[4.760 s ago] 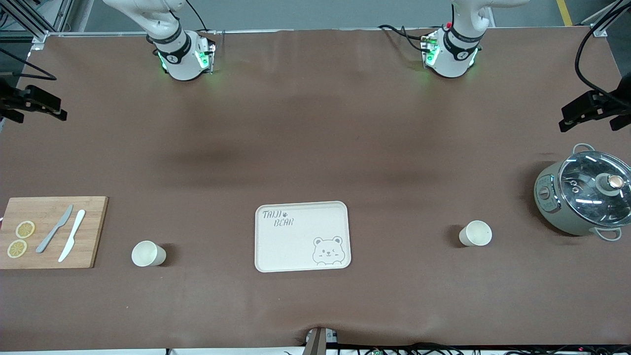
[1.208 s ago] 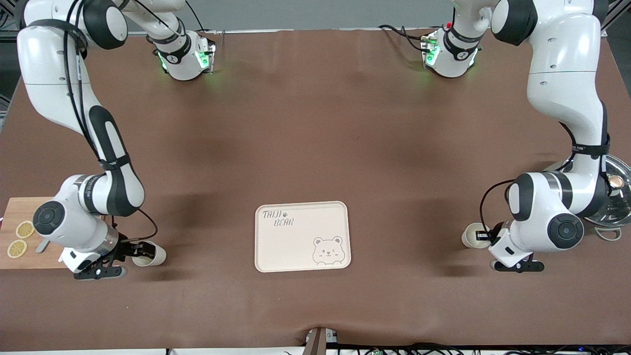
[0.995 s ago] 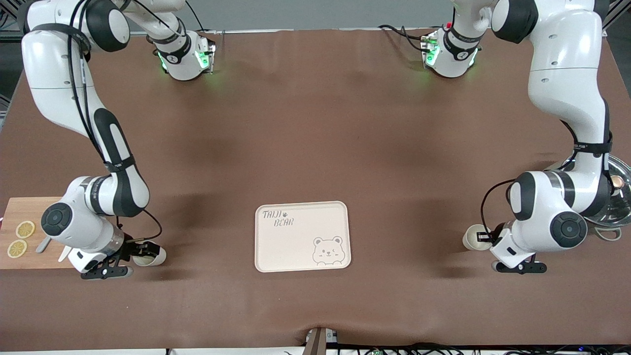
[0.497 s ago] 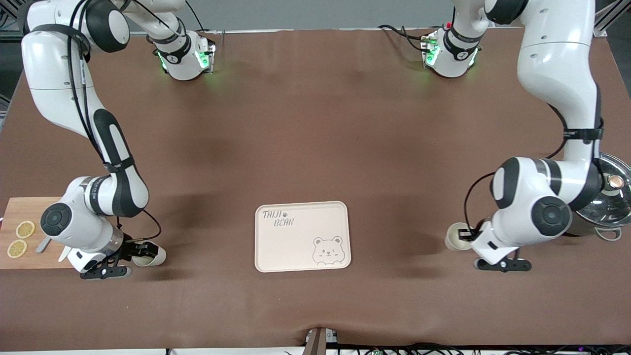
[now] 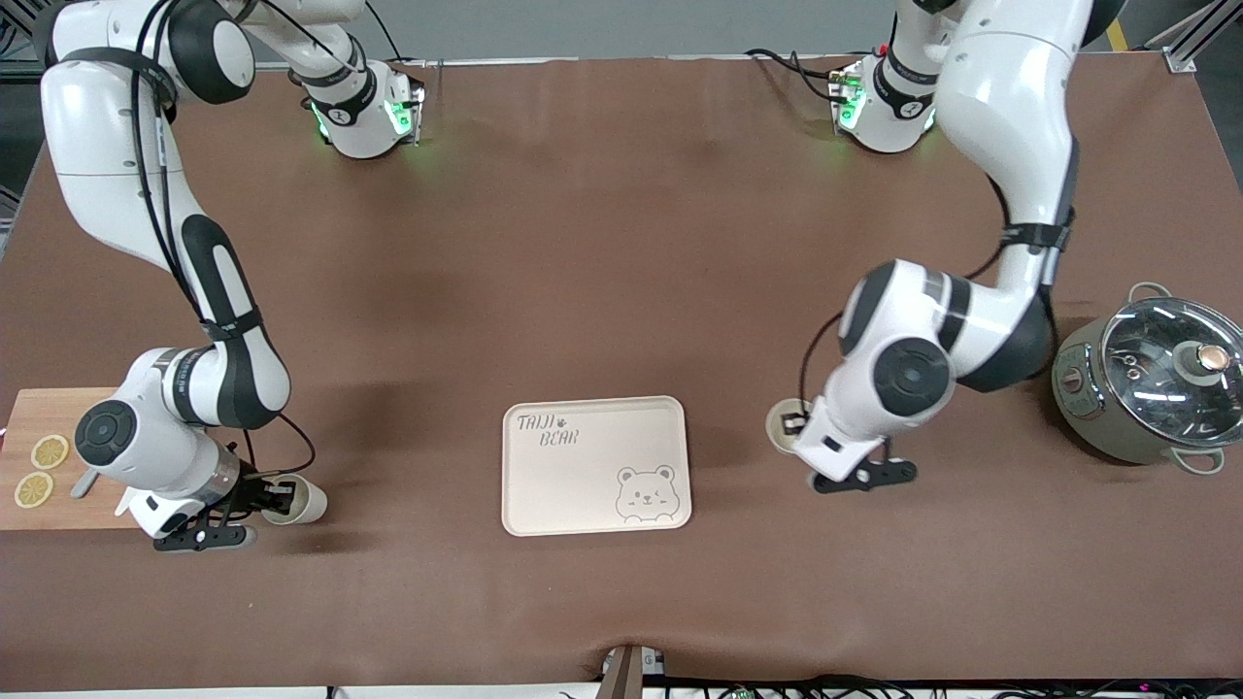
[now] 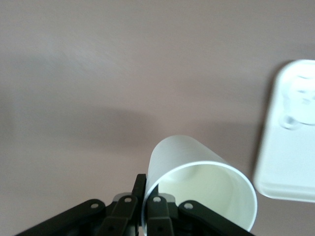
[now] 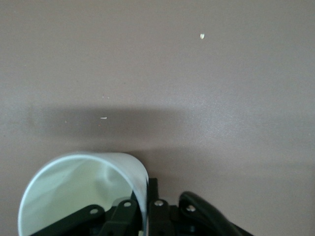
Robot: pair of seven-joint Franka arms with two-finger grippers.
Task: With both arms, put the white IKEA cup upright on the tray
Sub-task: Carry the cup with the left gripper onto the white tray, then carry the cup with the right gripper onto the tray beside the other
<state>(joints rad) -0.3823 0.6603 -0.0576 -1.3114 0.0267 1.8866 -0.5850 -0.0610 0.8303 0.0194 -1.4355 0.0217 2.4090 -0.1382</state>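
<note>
While the left claw (image 5: 791, 425) carries its cup (image 5: 783, 427) just beside the tray (image 5: 544, 485), the right claw (image 5: 275, 496) pinches another cup (image 5: 301, 499); setting upright comes next.

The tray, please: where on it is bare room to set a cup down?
The flat cream-white bear tray holds nothing, so its middle and the corner below the lettering are bare. The left tool carries a white cup beside it; the right tool grips another by the wooden board.
</note>
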